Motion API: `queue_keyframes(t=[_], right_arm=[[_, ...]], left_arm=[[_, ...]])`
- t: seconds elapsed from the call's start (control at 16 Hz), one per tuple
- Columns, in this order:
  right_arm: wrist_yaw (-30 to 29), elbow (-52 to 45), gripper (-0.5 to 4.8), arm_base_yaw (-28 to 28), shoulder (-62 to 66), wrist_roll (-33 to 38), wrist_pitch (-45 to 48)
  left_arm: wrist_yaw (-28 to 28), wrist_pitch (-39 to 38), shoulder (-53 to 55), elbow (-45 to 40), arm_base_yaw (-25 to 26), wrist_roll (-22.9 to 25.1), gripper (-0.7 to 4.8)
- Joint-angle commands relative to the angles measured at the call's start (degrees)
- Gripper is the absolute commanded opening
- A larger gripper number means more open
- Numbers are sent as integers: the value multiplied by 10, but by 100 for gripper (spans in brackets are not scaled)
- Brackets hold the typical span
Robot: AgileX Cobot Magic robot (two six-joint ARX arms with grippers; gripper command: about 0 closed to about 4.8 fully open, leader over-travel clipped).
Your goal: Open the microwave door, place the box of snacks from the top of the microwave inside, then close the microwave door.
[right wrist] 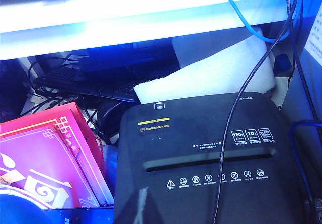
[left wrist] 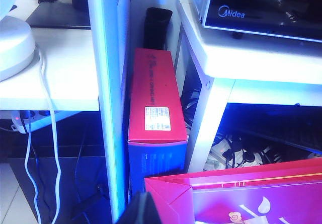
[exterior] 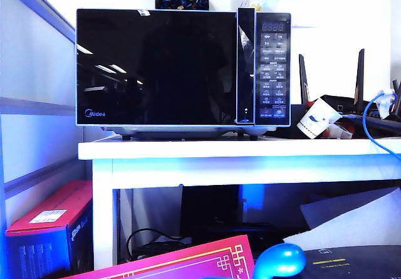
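Observation:
The black Midea microwave [exterior: 182, 72] stands on a white table, and its glossy microwave door [exterior: 156, 66] is shut, with the tall handle strip [exterior: 245, 66] beside the button panel. On top, at the right, lies the small pale box of snacks [exterior: 263, 0]. Neither gripper shows in the exterior view. In the left wrist view my left gripper [left wrist: 143, 208] is a dark pointed tip with its fingers together, low beside the table leg, and a corner of the microwave [left wrist: 261, 7] shows above. My right gripper [right wrist: 142, 205] is shut over a black shredder, below the tabletop.
A dark carton of blue-wrapped items [exterior: 182, 0] sits on the microwave's top. A paper cup [exterior: 316, 119], a black router [exterior: 351, 100] and a blue cable [exterior: 376, 122] lie right of it. Below the white table [exterior: 250, 150] are a red box [exterior: 50, 219], a pink box [exterior: 188, 263] and the shredder [right wrist: 201, 158].

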Motion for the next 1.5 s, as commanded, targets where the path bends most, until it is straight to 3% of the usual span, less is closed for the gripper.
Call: queue_keyframes(t=[0.06,0.44,0.56,0.62,0.75,0.87,1.19,1.37,1.5], right_arm=[[-3,-4,-1,0,-1,2,1],[3,-4,-1,0,-1,6,15],[3,-4,-1,0,-1,68,125],[8,-2,-1,0,-1,85,192],[40,27,-1,0,-1,92,223],[77,98,-1,0,10,89,222],[77,285,-1,0,177,55,219],[75,392,-1,0,300,40,222],[45,476,-1,0,386,40,230]], left_arm=[[2,-11,-2,-1,0,2,-6],[0,-6,-2,-1,0,-12,-6],[0,23,-2,12,0,-76,-6],[0,34,-2,30,0,-77,-6],[-36,45,-1,83,1,-76,-6],[-86,55,42,177,1,-52,-6],[-81,65,320,452,2,23,-6],[-21,58,449,611,2,45,-6],[52,14,535,740,1,45,-6]])
